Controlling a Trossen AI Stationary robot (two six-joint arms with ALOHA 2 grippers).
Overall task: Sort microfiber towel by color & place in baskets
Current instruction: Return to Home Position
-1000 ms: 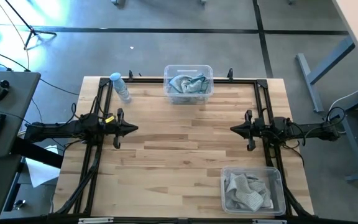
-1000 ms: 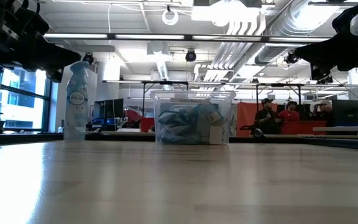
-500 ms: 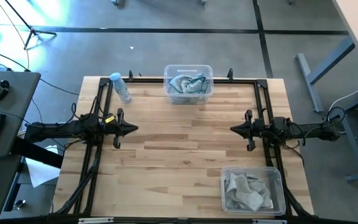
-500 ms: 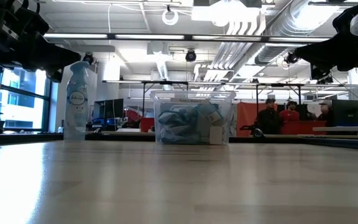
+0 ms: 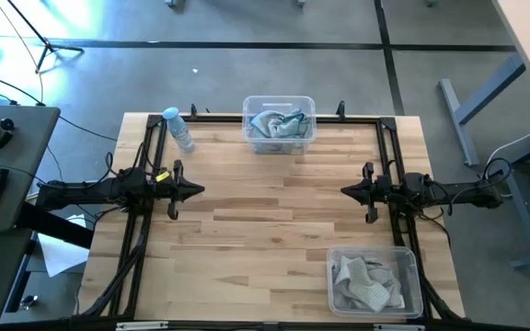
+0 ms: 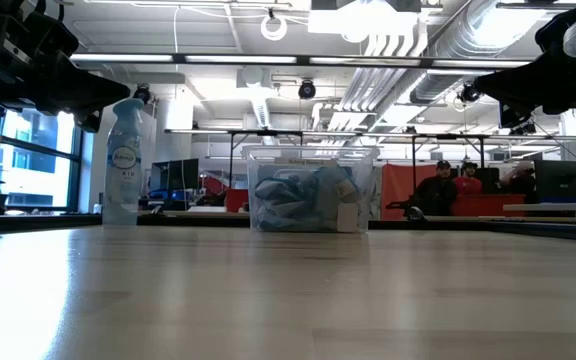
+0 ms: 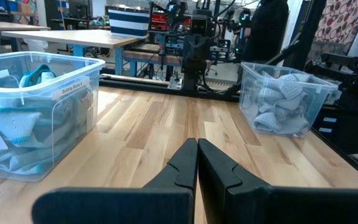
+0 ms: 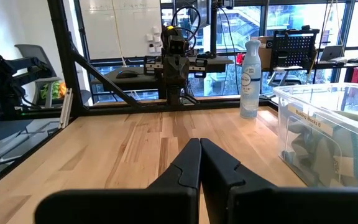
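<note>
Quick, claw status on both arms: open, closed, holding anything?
Left claw: closed, holding nothing.
Right claw: closed, holding nothing.

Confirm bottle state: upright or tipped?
Upright. In the low view the bottle stands on its base at the far side of the table, and the right wrist view shows it vertical too.

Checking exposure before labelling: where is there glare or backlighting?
Low view: window light glares off the pale wooden table at left; the left arm and right arm, raised at the top corners, are dark silhouettes against ceiling lamps. Right wrist view: bright windows backlight the clear plastic bottle. High view: table evenly lit.
</note>
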